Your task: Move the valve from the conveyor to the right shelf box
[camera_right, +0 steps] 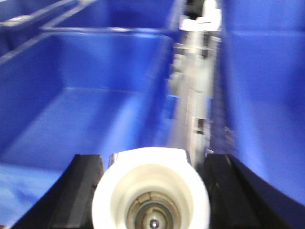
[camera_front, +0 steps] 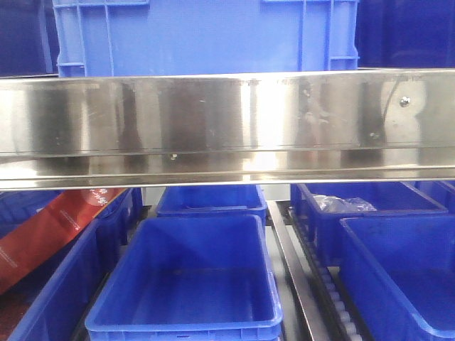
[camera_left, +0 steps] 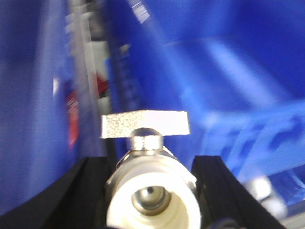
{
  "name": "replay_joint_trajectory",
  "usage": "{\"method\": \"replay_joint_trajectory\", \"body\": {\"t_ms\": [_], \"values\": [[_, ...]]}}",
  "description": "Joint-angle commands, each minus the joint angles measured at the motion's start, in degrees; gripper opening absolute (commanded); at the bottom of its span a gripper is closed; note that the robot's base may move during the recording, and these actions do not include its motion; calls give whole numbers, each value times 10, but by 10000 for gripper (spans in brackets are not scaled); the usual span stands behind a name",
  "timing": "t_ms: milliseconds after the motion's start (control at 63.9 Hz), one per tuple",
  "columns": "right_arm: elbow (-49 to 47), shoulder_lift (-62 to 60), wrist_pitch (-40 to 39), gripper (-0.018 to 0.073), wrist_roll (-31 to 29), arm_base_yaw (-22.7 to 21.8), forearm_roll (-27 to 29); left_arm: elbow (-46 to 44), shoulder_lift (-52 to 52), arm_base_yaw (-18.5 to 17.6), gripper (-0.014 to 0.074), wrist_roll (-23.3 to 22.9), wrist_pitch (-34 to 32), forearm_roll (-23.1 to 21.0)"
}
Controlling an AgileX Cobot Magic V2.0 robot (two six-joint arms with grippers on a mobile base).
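Gripping a handled valve [camera_left: 151, 202], the left gripper [camera_left: 150, 167] was closed on it; the right gripper [camera_right: 152, 162] clamped a second valve [camera_right: 151, 191] near a blue box [camera_right: 95, 114]

Heads up: the steel shelf beam [camera_front: 227, 128] runs right across the front with a blue crate [camera_front: 206, 35] above it, so from the front the way in is the gap underneath. Down there the centre bin [camera_front: 185, 328] is open-topped, floor bare. A roller rail [camera_front: 296, 277] splits it from the right bin [camera_front: 398, 284], also open. Left is tighter: a red packet [camera_front: 50, 234] slants across the left bin [camera_front: 67, 284]. Back right bin [camera_front: 316, 227] has a clear bag [camera_front: 343, 204] in it. Right gripper [camera_right: 152, 191], valve [camera_right: 150, 164] clamped, has open bin on its left, rail on its right.
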Motion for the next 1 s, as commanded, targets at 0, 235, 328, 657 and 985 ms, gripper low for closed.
{"method": "replay_joint_trajectory", "body": {"t_ms": [0, 235, 328, 657, 985], "values": [[-58, 41, -44, -168, 1, 25, 5, -63, 46, -37, -111, -2, -28, -3], [-178, 170, -44, -168, 1, 74, 6, -214, 192, -127, -111, -50, -44, 43], [-212, 209, -43, -168, 1, 84, 14, -248, 234, -150, -111, -50, -53, 42], [-237, 304, -44, -168, 1, 87, 24, -261, 314, -171, -111, -50, -85, 31], [-237, 341, -37, 259, 1, 87, 63, -261, 342, -170, 163, -50, -64, 28]]}}
